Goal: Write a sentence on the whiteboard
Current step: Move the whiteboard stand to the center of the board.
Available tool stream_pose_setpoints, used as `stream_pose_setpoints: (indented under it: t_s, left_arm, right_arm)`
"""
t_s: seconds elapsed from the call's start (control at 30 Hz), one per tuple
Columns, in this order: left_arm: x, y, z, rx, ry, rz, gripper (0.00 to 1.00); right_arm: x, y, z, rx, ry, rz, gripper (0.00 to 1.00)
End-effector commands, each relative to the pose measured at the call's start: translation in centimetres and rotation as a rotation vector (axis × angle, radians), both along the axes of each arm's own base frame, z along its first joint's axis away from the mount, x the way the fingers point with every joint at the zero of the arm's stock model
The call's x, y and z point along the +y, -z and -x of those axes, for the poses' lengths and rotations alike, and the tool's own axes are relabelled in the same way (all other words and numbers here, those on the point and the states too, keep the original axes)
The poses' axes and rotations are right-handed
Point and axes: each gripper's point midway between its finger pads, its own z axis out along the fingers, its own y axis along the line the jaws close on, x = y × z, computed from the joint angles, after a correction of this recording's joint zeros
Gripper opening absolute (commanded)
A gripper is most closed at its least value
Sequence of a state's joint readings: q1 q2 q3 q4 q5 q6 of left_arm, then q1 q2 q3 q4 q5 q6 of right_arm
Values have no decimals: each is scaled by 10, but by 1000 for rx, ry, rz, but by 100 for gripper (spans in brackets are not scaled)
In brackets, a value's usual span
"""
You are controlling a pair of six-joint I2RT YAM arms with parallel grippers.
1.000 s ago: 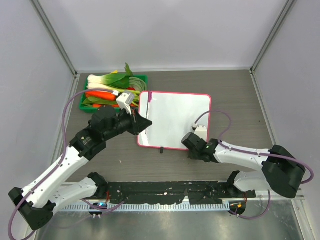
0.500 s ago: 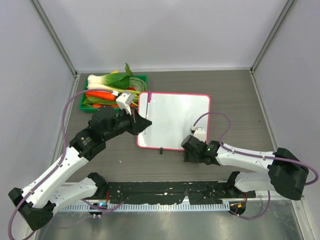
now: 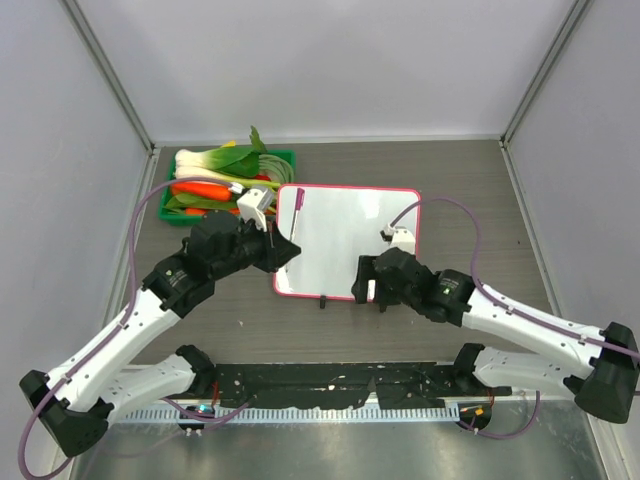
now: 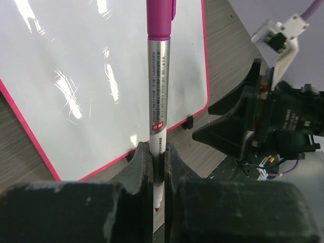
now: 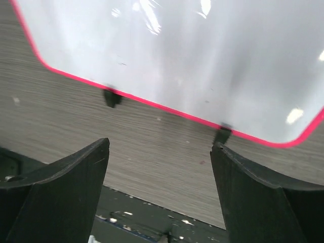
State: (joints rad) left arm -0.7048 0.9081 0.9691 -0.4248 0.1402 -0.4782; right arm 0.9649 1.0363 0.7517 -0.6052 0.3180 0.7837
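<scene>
The whiteboard (image 3: 350, 235) lies flat mid-table, glossy white with a thin pink-red frame and two small black feet (image 5: 111, 97) on its near edge. Its face is blank in every view; the sentence is not in view. My left gripper (image 3: 283, 252) hovers over the board's near left corner, shut on a marker (image 4: 158, 101) with a silver barrel, a purple cap end pointing away and its red tip between the fingers. My right gripper (image 3: 362, 282) is open at the board's near edge, nothing between its fingers (image 5: 76, 169). The whiteboard (image 4: 86, 76) also fills the left wrist view.
A green tray (image 3: 283, 156) of leeks, carrots and greens stands at the back left, touching the board's far left corner. The black base rail (image 3: 330, 385) runs along the near edge. Enclosure walls close in left, right and back.
My right gripper has opened wide and risen at the board's near edge. The left gripper with the marker has shifted slightly toward the board.
</scene>
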Motion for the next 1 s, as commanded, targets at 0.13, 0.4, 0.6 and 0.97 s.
stream_pose_setpoints:
  t_s: [0.13,0.4,0.6,0.97]
  left_arm:
    - [-1,-20,-1,-61,33,-13,0]
    - [-17,-16,6,-42,145,-22,0]
    - [-37,-16,25,-17,336,-7,0]
    - [-54,-14,29,6,430,29,0]
  right_arm:
    - [48,-109,-21,-250,-196,-307,99]
    - [78,-184,-33,-423,-415,-531,99]
    - [86,-222,-51,-494,-579,-662,96]
    - [122,-219,-29,-362,-866,-846,60]
